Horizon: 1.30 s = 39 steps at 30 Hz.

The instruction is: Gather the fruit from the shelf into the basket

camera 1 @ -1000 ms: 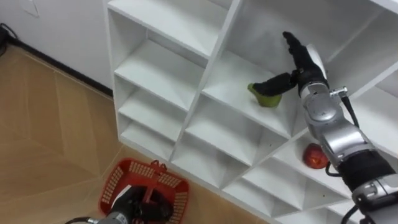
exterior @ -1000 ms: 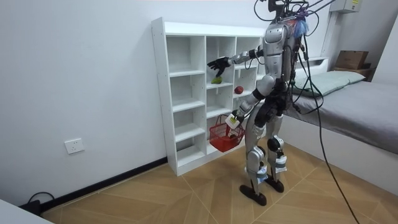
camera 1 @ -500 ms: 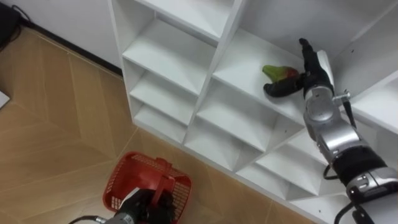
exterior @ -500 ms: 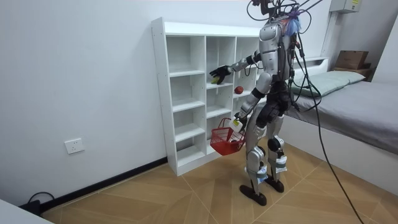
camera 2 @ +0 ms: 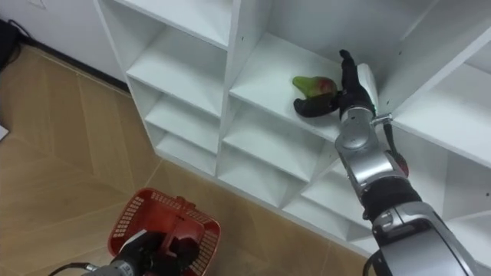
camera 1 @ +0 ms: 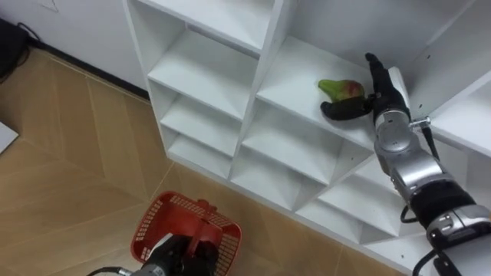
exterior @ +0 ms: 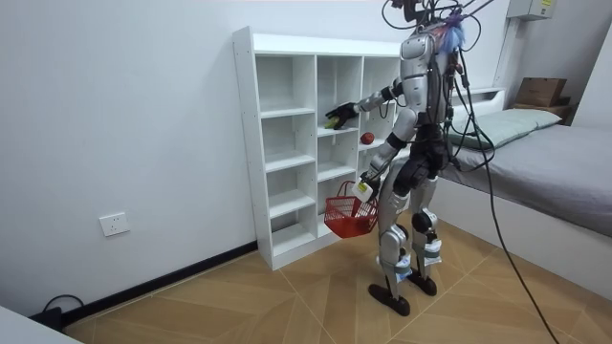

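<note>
Left eye view: right hand (camera 1: pixel 383 92) fingers straight and pointing up, thumb stretched sideways close under the green-red fruit (camera 1: pixel 341 88). Fruit lies on a white closet (camera 1: pixel 222 84) shelf, between thumb and fingers. Left hand (camera 1: pixel 180 257) fingers curled round the red basket (camera 1: pixel 149 226) handle, held low in front of the closet.

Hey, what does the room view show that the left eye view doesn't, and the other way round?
Room view: the robot standing before the white closet, a bed behind it, a red fruit on a shelf. Left eye view: the right hand, fingers straight, thumb alongside the green fruit. Both: the closet, that fruit, the red basket in the left hand.
</note>
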Available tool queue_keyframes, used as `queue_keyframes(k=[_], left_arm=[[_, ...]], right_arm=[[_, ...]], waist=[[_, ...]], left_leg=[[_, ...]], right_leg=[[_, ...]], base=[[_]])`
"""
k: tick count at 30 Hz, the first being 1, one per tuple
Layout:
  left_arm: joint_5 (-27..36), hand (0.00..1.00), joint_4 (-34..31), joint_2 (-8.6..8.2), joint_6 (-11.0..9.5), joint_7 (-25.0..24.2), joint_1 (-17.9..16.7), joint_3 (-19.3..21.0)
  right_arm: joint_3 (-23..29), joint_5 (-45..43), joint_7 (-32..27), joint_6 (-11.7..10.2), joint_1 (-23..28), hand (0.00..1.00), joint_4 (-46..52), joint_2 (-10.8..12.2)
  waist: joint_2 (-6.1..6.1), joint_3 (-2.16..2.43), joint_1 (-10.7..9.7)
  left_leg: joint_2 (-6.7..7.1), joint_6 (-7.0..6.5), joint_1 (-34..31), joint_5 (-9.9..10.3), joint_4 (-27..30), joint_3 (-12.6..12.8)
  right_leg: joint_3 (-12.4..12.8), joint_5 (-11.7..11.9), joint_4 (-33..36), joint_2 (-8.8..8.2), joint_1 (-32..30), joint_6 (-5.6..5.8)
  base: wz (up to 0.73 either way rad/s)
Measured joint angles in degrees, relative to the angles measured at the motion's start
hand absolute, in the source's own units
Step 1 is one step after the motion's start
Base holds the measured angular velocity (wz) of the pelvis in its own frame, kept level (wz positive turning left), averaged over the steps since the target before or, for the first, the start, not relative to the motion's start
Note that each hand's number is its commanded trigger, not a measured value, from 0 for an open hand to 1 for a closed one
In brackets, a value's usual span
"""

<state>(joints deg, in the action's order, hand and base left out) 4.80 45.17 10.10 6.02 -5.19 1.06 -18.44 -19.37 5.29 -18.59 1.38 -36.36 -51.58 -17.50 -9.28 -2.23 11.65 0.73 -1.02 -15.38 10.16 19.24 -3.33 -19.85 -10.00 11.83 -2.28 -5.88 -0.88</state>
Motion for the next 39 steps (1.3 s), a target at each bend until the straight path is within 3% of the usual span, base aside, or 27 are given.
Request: queue_keyframes(k=[5,10,18,28,29,31,32,39], left_arm=[[0.04,1.00,0.01,-0.21,0.01,0.00,0.00,0.08],[0.02,1.00,0.06,-0.50,0.00,0.00,0.02,-0.91],[0.03,1.00,0.85,-0.67,0.00,0.01,0.62,-0.99],[0.04,1.00,5.80,-1.28,-0.01,0.17,3.26,-3.20],[0.05,1.00,5.90,-1.35,-0.01,0.17,3.36,-3.20],[0.06,1.00,6.00,-1.68,-0.01,0.17,3.73,-3.23],[0.06,1.00,6.00,-1.77,-0.01,0.17,3.86,-3.23],[0.35,1.00,6.04,-2.91,-0.01,1.04,4.84,-3.27]], right_arm=[[0.31,0.09,0.00,-0.17,-0.03,0.00,-0.56,0.33],[0.50,1.43,-0.19,-1.88,-0.09,0.00,-1.75,0.94],[0.55,3.44,-2.17,-4.27,-0.27,0.00,-4.09,1.93],[0.54,5.90,-2.68,-5.19,-0.61,0.00,-5.25,2.57],[0.52,5.89,-2.68,-5.28,-0.61,0.33,-5.33,2.61],[0.46,5.89,-2.62,-5.98,-0.60,0.82,-5.96,2.65],[0.46,5.89,-2.60,-6.11,-0.60,1.00,-6.02,2.65],[0.69,5.93,-2.58,-6.83,-0.72,1.00,-6.16,2.74]], waist=[[0.44,-0.09,0.07],[1.72,-0.16,-0.17],[2.03,-0.30,-0.19],[2.25,-0.33,-0.22],[2.31,-0.33,-0.26],[2.48,-0.28,-0.31],[2.49,-0.29,-0.30],[2.88,-0.21,-0.30]], left_leg=[[0.00,-0.07,-0.03,-0.07,-0.40,-0.01],[0.04,-0.11,0.18,-0.47,-0.94,0.14],[0.04,-0.01,0.65,-1.24,-1.98,0.04],[0.08,-0.08,0.73,-1.31,-1.94,0.06],[0.10,-0.08,0.72,-1.31,-1.94,0.07],[0.11,-0.08,0.72,-1.31,-1.90,0.09],[0.11,-0.08,0.72,-1.31,-1.90,0.09],[0.05,-0.08,1.04,-1.30,-1.98,0.35]], right_leg=[[0.01,0.02,0.10,-0.08,-0.05,-0.02],[0.00,0.02,0.28,-0.25,-0.15,-0.02],[-0.51,0.01,0.55,-0.48,-0.14,-0.02],[-0.85,0.01,0.79,-0.59,-0.06,-0.02],[-0.81,0.01,0.79,-0.59,-0.05,-0.02],[-0.79,0.01,0.79,-0.58,-0.02,-0.02],[-0.79,0.01,0.79,-0.57,-0.01,-0.02],[-0.52,0.02,0.79,-0.61,0.10,-0.02]], base=[[0.00],[0.00],[0.02],[0.00],[0.00],[0.00],[0.00],[0.00]])
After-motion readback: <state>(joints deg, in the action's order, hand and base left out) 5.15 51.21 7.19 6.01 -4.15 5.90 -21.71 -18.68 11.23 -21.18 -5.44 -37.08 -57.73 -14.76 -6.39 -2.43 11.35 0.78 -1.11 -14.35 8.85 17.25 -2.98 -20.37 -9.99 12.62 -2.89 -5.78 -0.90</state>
